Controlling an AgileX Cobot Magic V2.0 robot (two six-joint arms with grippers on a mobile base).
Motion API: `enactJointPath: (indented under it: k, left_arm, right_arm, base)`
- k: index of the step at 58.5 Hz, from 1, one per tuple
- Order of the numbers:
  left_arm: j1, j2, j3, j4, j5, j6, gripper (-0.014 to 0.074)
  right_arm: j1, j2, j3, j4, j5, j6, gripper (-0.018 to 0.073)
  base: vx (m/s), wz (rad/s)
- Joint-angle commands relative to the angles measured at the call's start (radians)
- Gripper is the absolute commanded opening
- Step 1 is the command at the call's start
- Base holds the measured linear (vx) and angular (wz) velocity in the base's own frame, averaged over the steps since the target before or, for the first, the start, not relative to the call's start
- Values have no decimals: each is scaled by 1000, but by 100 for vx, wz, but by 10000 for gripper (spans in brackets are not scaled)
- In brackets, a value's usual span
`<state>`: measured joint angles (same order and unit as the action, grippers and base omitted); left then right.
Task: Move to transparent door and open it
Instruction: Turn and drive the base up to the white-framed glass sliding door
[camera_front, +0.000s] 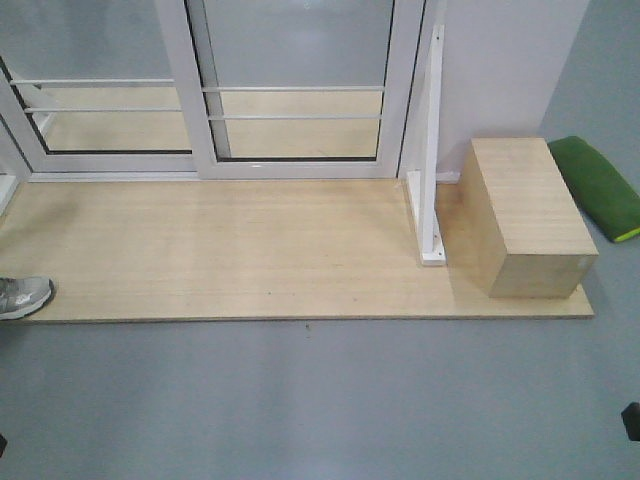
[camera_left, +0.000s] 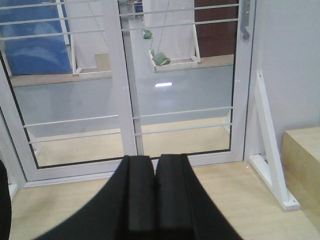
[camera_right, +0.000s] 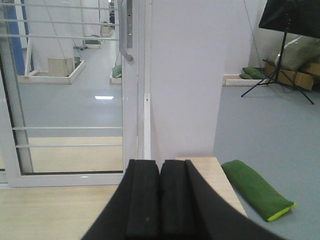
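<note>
Cannot see top of transparent door (camera_front: 295, 80) in front view. Get only lower end of handle (camera_left: 244, 20) from both wrists. Lose shoe (camera_front: 22, 297) at left edge, green cushion (camera_front: 600, 185) at right. See only part of wooden box (camera_right: 216, 180) behind right end effector (camera_right: 160, 165).

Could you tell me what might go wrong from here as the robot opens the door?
The white brace and wooden box stand by the transparent door on its handle side, so the robot could clip them. The left gripper and right gripper are shut; either may bump the handle rather than grasp it. A shoe at the platform's left edge means someone is near.
</note>
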<state>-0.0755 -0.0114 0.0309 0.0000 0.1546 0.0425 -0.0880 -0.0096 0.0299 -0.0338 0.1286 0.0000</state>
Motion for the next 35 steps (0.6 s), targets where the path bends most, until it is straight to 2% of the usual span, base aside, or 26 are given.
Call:
enactJointPath:
  k: [1,35]
  left_arm:
    - [-5,7,9,-6,-84,-3,-6]
    - [-5,7,9,-6,-84,-3,-6]
  right_arm:
    - [-5,-16,4,-6,-84,0,-6]
    - [-5,-16,4,-6,-84,0,-6]
  base:
    - [53,13]
    - [51,8]
